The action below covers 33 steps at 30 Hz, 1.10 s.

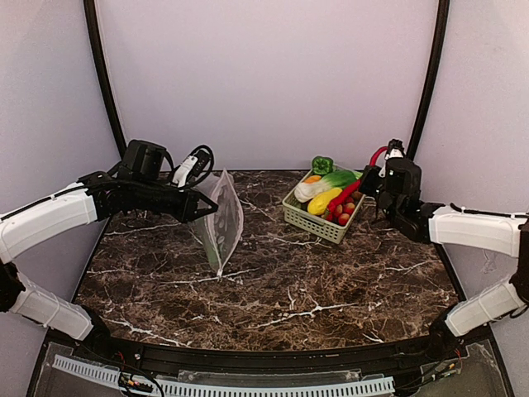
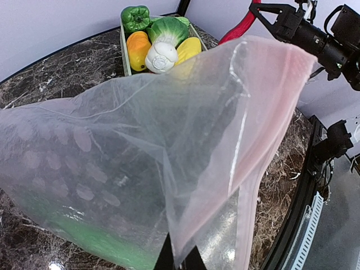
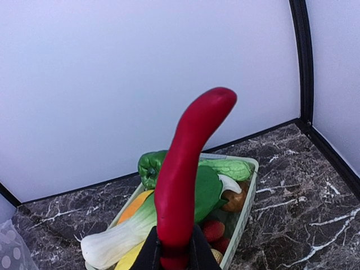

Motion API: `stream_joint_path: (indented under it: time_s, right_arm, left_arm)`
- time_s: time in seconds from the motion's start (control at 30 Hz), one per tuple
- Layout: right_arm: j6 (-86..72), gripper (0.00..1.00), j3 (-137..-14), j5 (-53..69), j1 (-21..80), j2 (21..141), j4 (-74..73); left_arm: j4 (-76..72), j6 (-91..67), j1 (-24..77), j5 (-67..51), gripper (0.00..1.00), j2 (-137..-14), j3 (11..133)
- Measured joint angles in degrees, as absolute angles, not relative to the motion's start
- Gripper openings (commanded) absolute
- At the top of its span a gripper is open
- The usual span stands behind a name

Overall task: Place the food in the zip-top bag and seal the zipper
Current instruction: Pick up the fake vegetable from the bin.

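Tabletop (image 1: 273, 289): dark brown slab, marble pattern with white veining, glossy and flat.

Clear floppy plastic zip-top bag (image 1: 221, 219): thin crinkled film printed with pale round dots. It hangs upright over the left half of the table, well apart from the basket, with its lower corner touching the surface. Nothing solid can be made out inside it. Narrow pale pink zipper strip (image 2: 275, 118) runs along one edge, seen in the left wrist view.

Pale green plastic lattice basket (image 1: 312, 222): rectangular, open-weave walls, sits on the right rear of the table. Contents, all smooth moulded toy produce:
- white-stemmed, green-leaved bok choy (image 1: 326, 184), lying across the top
- yellow corn (image 1: 324, 201), oblong
- lobed glossy green pepper (image 1: 322, 164) at the far corner
- ribbed green cucumber (image 3: 228, 167) along the far rim
- rounded orange piece (image 1: 312, 178)
- red tomato cluster (image 1: 343, 213), small spheres at the near corner

Long curved glossy red chili (image 3: 185, 169): slants up out over the basket. Its upper tip touches none of the other pieces.

Left gripper (image 2: 180, 256): jaws pinched together on the bag's film, holding it up.

Right gripper (image 3: 175, 247): jaws narrow, clamped on the chili's middle, just beside the basket's right side.
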<state>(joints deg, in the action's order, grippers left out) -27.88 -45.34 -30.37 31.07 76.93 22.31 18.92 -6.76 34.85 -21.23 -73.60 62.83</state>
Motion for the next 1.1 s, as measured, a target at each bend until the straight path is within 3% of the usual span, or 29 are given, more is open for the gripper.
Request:
stream_joint_path:
  time_s: [0.37, 0.8, 1.1]
  right_arm:
    - [-17.67, 0.13, -44.97, -33.52, 35.33, 75.16, 27.88]
    - [1.32, 0.13, -48.97, -38.5, 44.34, 84.71, 37.19]
    - [7.44, 0.14, -50.59, -39.68, 45.08, 86.5, 40.64]
  left_arm:
    - [18.94, -6.83, 34.85, -21.41, 0.01, -73.87, 62.83]
    - [18.94, -6.85, 34.85, -21.43, 0.01, -73.93, 62.83]
    - [18.94, -6.85, 34.85, -21.43, 0.01, -74.06, 62.83]
